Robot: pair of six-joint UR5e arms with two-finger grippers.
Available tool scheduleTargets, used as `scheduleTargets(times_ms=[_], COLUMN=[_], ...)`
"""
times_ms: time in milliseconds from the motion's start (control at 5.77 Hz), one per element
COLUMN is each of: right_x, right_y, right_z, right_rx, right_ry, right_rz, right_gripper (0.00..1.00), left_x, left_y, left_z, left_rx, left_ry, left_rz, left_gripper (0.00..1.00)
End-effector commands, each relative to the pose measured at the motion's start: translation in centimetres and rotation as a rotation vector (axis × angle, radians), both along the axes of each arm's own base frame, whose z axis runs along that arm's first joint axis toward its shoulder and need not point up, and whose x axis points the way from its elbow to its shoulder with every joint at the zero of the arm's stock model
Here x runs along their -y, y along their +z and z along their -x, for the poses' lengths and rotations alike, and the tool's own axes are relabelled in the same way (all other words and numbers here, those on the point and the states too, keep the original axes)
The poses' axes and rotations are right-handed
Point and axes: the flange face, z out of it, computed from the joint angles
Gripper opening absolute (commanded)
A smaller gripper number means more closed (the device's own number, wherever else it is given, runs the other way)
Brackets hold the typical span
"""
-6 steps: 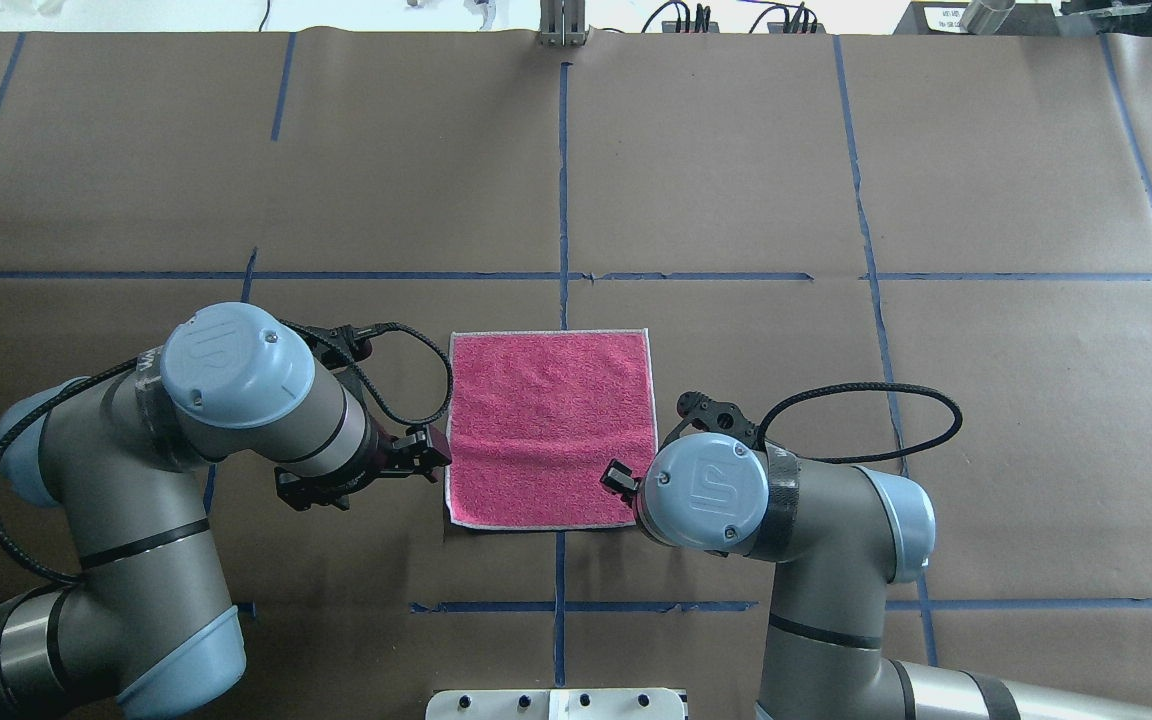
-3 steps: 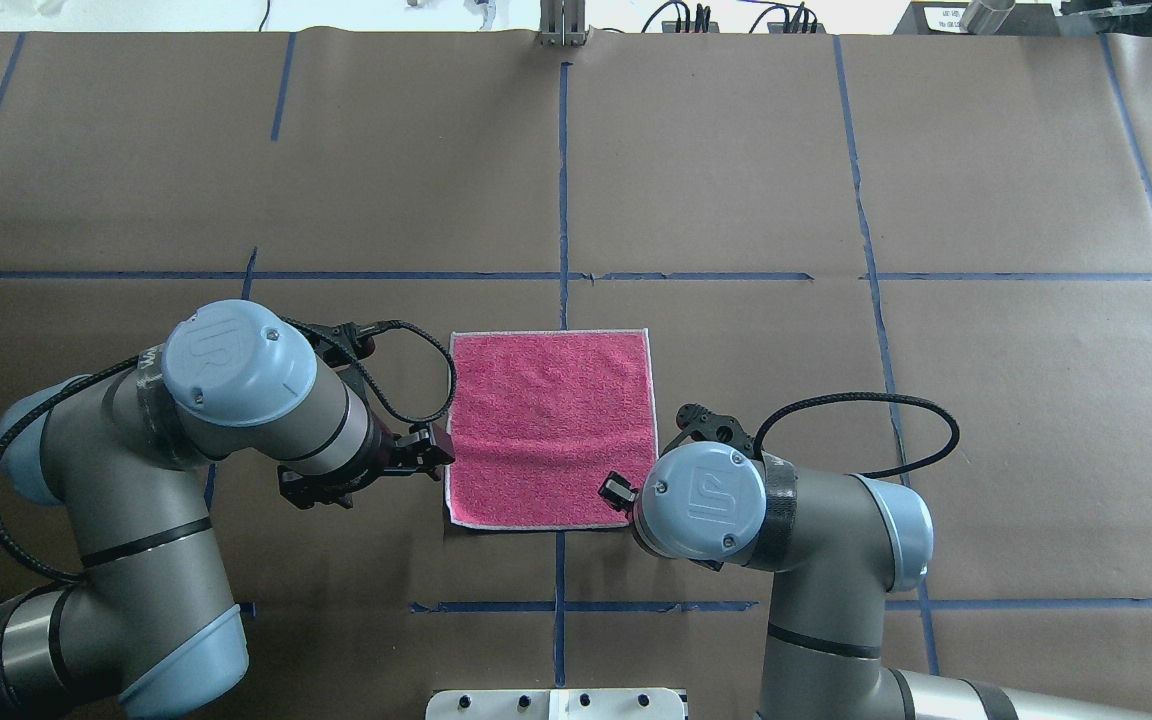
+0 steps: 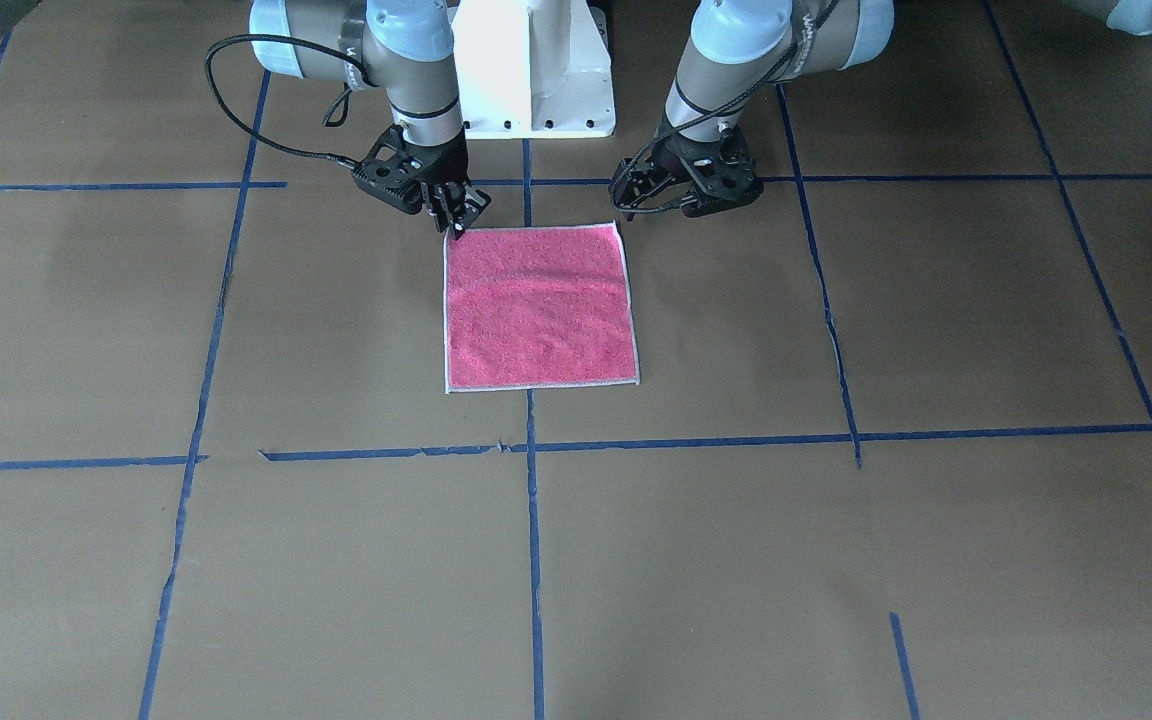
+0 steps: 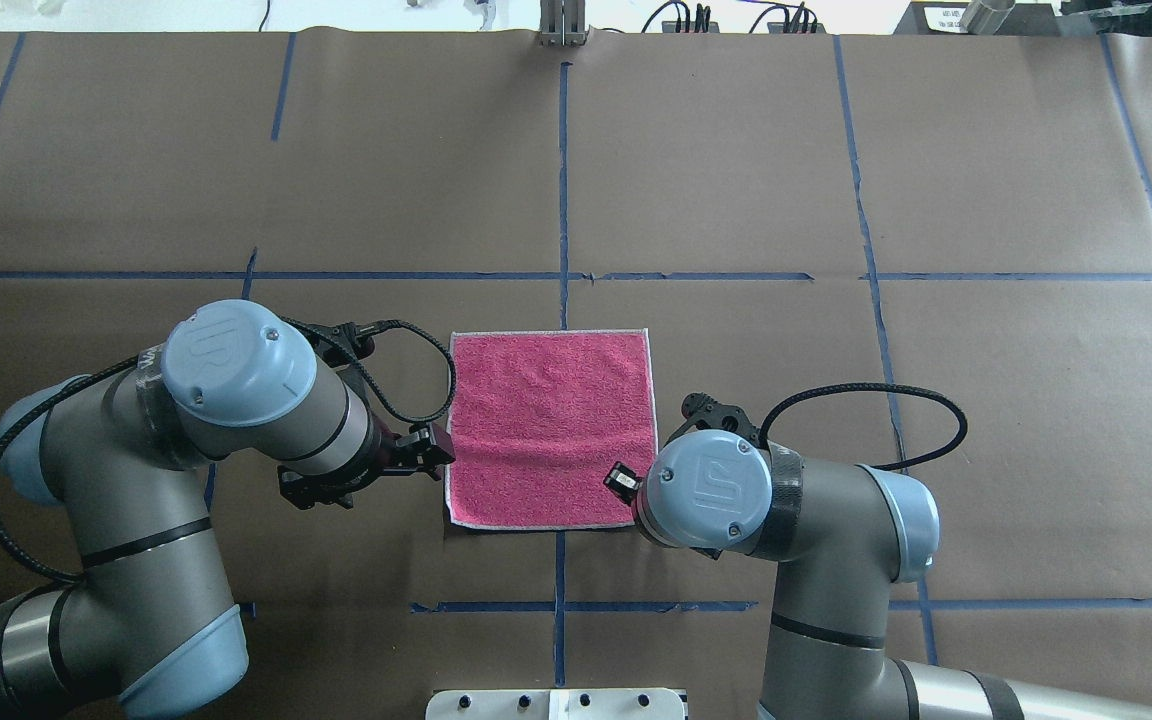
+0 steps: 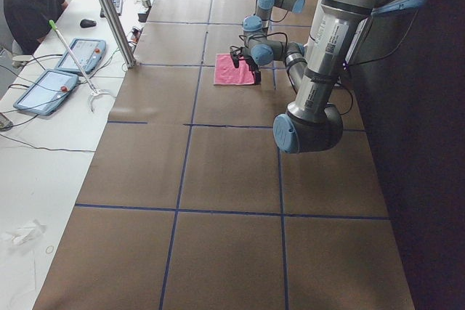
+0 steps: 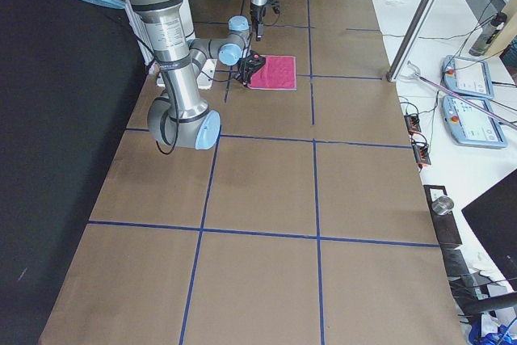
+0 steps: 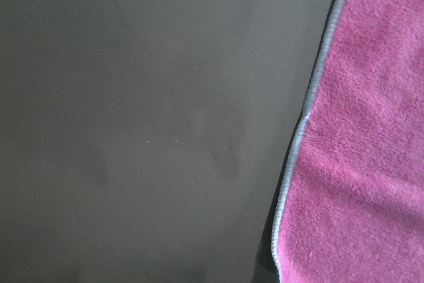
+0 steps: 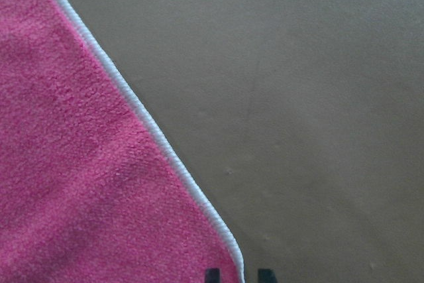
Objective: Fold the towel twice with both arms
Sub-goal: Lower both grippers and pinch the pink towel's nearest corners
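The towel (image 4: 551,430) lies flat, pink face up, at the table's middle; it also shows in the front view (image 3: 536,305). My left gripper (image 4: 433,452) hovers just outside its left edge, near the corner on my side, and looks open and empty (image 3: 686,195). The left wrist view shows only brown paper and part of the towel with its whitish edge (image 7: 298,144), no fingers. My right gripper (image 3: 456,215) points down at the other corner on my side. Its two fingertips (image 8: 212,274) stand a little apart on either side of that corner (image 8: 228,256). In the overhead view my wrist mostly hides it (image 4: 621,480).
Brown paper with blue tape lines (image 4: 563,180) covers the table. The white pedestal base (image 3: 531,70) stands behind the towel on my side. A metal post (image 6: 420,22), tablets and a seated operator (image 5: 29,5) are at the far side.
The right wrist shifted slightly toward the towel's near corner and back, and its cable loop moved a little. The left arm and the towel have barely moved.
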Motion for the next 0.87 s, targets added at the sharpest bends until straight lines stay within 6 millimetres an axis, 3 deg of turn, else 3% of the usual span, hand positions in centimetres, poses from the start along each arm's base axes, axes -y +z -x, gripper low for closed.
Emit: scheduleTargets(times_ms=[0, 173, 346, 693], right_x=[0.0, 0.0, -0.1, 0.0], right_y=[0.4, 0.0, -0.2, -0.4], right_z=[0.1, 0.1, 0.0, -0.1], right_rx=[-0.007, 0.001, 0.007, 0.012], right_ry=[0.000, 0.009, 0.021, 0.025], right_rz=[0.004, 0.011, 0.023, 0.023], right_gripper=[0.32, 0.07, 0.00, 0.00], left_x=[-0.1, -0.1, -0.6, -0.7], left_y=[-0.2, -0.1, 0.1, -0.5], left_z=[0.2, 0.0, -1.6, -6.9], left_rx=[-0.005, -0.001, 0.012, 0.049], left_ry=[-0.008, -0.012, -0.012, -0.043], left_rz=[0.008, 0.015, 0.045, 0.036], left_gripper=[1.00, 1.00, 1.00, 0.92])
